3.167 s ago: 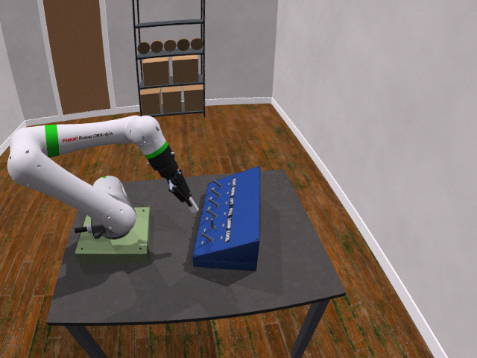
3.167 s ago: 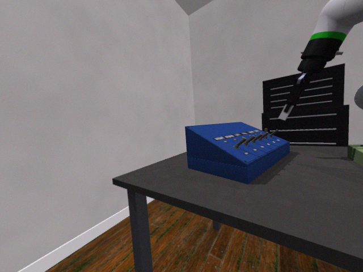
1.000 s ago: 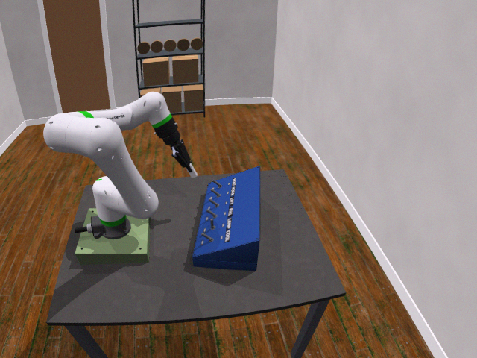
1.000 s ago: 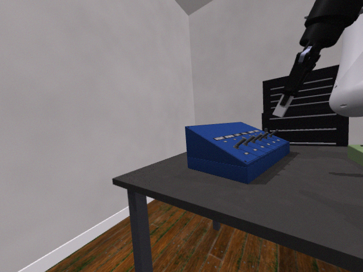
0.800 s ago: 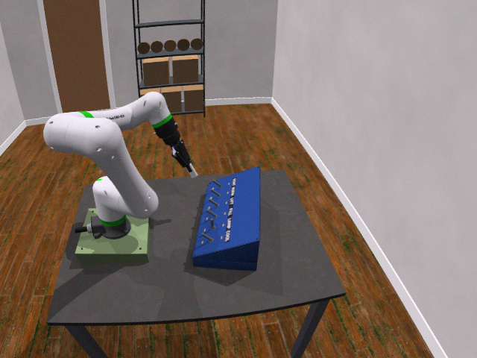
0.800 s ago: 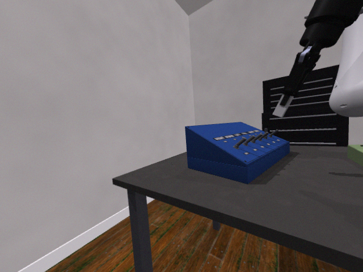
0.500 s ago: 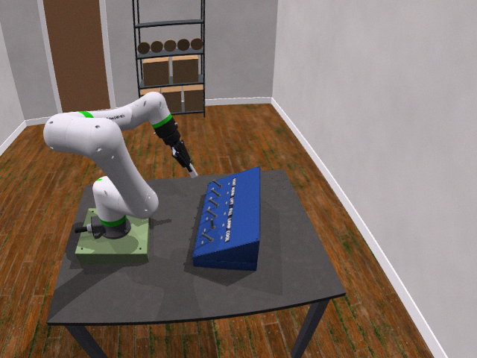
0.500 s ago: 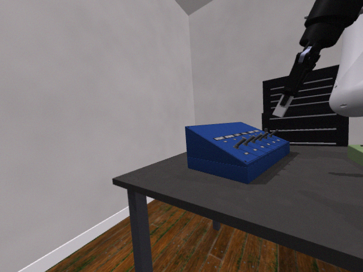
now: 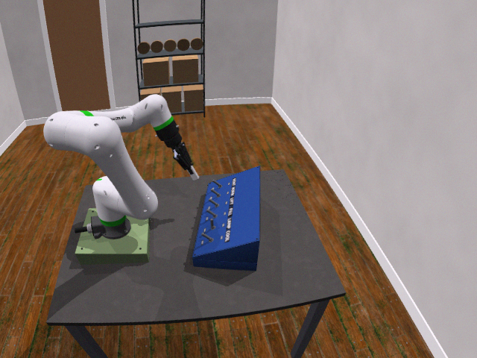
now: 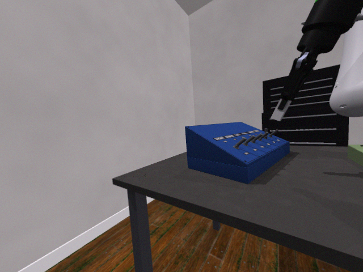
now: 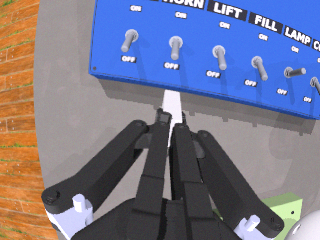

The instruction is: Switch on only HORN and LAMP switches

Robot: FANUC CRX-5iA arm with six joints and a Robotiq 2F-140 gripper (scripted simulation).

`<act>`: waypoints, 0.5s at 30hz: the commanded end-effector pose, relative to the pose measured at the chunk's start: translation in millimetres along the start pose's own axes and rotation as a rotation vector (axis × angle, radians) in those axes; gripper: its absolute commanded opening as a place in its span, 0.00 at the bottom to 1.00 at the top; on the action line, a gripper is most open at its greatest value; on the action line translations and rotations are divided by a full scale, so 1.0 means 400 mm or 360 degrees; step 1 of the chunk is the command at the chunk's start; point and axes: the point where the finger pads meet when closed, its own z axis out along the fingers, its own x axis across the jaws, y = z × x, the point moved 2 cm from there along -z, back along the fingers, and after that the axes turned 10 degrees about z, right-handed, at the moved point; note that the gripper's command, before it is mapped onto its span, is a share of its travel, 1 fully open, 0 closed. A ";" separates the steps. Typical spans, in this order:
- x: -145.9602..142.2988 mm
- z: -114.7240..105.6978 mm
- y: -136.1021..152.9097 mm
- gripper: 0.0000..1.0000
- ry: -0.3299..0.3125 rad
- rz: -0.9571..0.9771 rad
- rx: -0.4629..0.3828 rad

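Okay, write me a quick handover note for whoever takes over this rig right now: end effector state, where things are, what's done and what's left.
End effector: shut, holding nothing, in the air short of the console's low front edge, roughly in line with HORN.
Console: on the table, all feet down as far as visible.
Done: LAMP lever lies sideways, unlike the others, possibly already thrown; verify.
Left: HORN lever points toward OFF. Flick it gently; leave VENT, LIFT, FILL alone.

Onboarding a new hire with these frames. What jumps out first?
The blue console sits mid-table, its row of toggle levers facing the arm; the wrist view reads HORN, LIFT, FILL, LAMP. The white arm with green rings rises from a green base at the table's left. Its gripper is shut on nothing, hanging just short of the console's low front edge, pointing near the HORN switch.
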 end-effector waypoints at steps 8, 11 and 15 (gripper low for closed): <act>-0.001 0.074 -0.001 0.00 -0.0001 0.0000 0.0000; -0.001 0.082 -0.001 0.00 -0.0001 0.0000 0.0000; -0.001 0.114 -0.001 0.00 -0.0001 0.0000 0.0000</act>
